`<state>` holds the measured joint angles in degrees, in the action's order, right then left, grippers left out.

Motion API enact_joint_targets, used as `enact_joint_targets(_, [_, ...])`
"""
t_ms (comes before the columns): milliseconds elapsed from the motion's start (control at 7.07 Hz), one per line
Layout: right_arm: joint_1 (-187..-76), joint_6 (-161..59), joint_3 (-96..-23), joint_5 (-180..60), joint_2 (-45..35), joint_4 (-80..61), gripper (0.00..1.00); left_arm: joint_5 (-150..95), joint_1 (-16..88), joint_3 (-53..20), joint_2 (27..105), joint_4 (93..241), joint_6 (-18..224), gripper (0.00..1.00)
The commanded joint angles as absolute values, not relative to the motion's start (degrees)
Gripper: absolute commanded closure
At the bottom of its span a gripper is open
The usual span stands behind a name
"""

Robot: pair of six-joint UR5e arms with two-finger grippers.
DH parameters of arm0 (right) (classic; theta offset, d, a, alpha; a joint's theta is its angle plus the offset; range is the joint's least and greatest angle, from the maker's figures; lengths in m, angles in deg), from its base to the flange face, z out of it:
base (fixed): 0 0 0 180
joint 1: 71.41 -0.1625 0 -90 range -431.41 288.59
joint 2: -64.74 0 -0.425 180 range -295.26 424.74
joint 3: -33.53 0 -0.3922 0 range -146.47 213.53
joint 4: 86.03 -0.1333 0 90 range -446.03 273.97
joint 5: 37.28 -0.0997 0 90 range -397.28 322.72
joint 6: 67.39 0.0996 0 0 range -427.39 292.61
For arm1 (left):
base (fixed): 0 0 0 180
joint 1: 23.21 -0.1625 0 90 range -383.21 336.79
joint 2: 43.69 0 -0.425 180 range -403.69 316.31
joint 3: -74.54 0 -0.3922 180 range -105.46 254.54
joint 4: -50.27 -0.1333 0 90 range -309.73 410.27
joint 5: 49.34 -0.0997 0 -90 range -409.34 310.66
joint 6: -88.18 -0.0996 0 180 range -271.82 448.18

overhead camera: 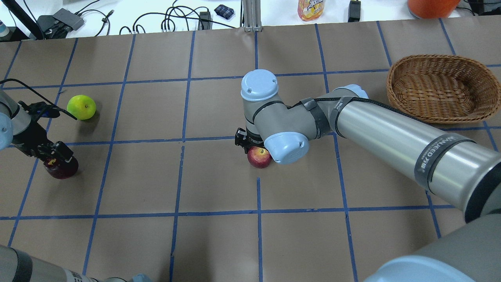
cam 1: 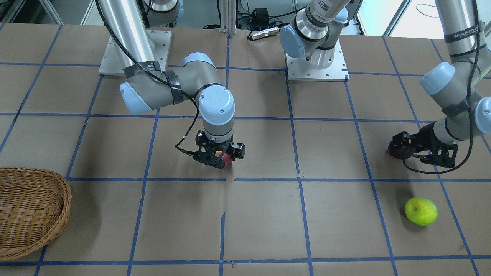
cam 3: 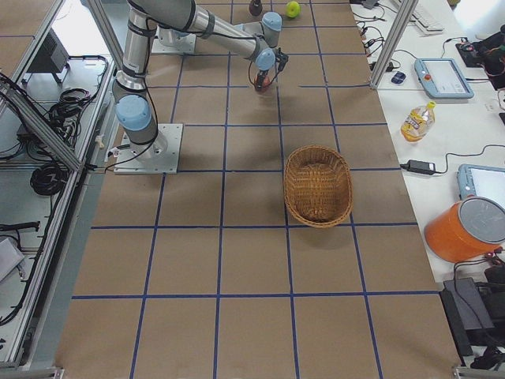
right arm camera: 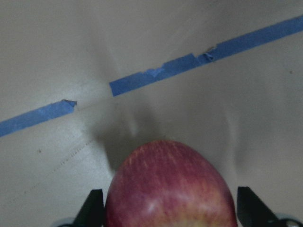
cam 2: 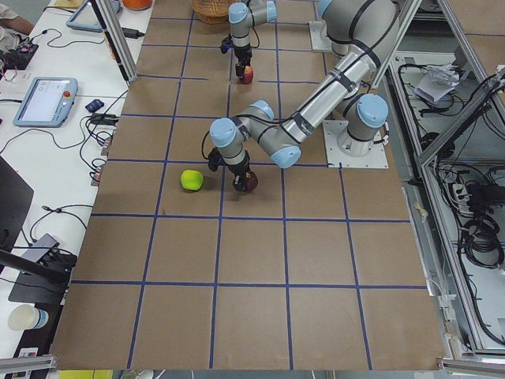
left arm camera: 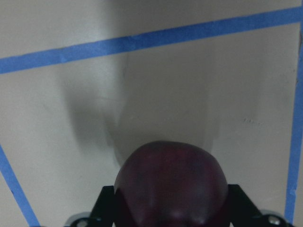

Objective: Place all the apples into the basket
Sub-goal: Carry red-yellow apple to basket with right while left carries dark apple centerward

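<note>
My right gripper point(cam 1: 224, 156) is open around the red apple point(cam 1: 228, 160) near the table's middle; the apple fills the bottom of the right wrist view point(right arm camera: 170, 189) between the two fingers, low over the paper. My left gripper point(cam 1: 401, 147) is shut on the dark maroon apple point(cam 1: 396, 150), seen between its fingers in the left wrist view point(left arm camera: 171, 184). The lime green apple point(cam 1: 420, 211) lies loose on the table, a short way from the left gripper. The wicker basket point(overhead camera: 438, 59) stands empty at the far right of the overhead view.
The table is brown paper with a blue tape grid. Both arm base plates point(cam 1: 316, 71) sit at the robot's edge. Cables, a bottle point(overhead camera: 311, 8) and an orange container point(overhead camera: 430, 6) lie beyond the table's far edge.
</note>
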<state>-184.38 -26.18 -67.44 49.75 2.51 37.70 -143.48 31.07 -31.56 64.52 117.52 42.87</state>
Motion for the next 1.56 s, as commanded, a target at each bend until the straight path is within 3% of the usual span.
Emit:
enact_joint_targets(0, [-184.4,-28.9,-67.4,48.4,3.3,38.1,0.69,-137.8,38.5,-22.4,60.3,131.6,46.1,0.57])
enact_joint_targets(141, [-184.4,-29.0,-67.3,48.3,2.8,38.0,1.00,-137.8,44.0,-18.8,59.7,134.3,49.4,0.57])
enact_joint_targets(566, [-180.4,-33.0,-66.4,48.8,-4.9,34.0,1.00,-134.3,59.4,-19.2,58.7,133.3,71.9,0.57])
enact_joint_targets(990, [-159.7,-53.7,-65.4,50.9,-14.8,24.1,1.00,-134.2,75.3,-23.5,61.9,117.2,95.8,0.57])
enact_joint_targets(1414, [-141.1,-84.4,-59.5,55.3,-14.6,18.4,1.00,-134.2,89.3,-24.0,68.4,104.3,116.0,0.57])
